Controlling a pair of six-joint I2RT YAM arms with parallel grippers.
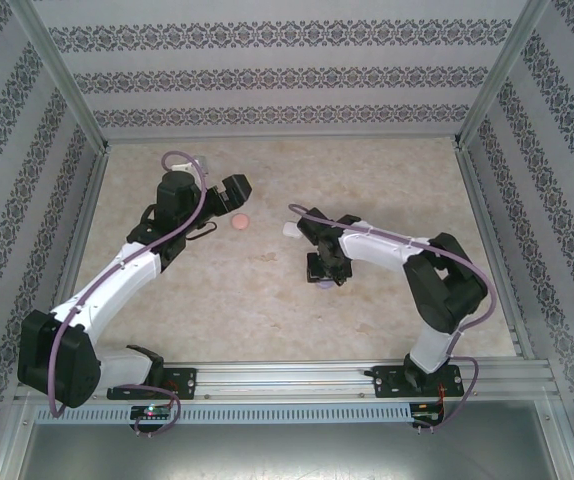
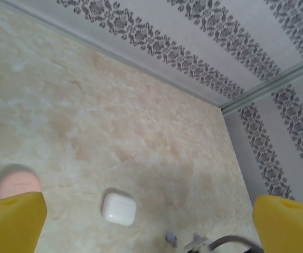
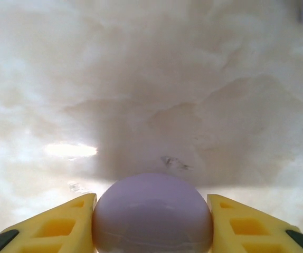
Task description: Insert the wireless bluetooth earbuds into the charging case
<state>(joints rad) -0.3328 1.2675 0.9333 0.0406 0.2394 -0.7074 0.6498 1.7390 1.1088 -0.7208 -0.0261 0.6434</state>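
Far from table (image 1: 257,305) edges, right end effector (image 3: 151,204) brackets purple case (image 3: 151,226).

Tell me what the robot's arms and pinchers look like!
The left arm and right arm are white with chunky black joints, and a pale purple cable loops along each. The left gripper and right gripper have bright yellow wedge-shaped fingers; the right one's have square hollows.
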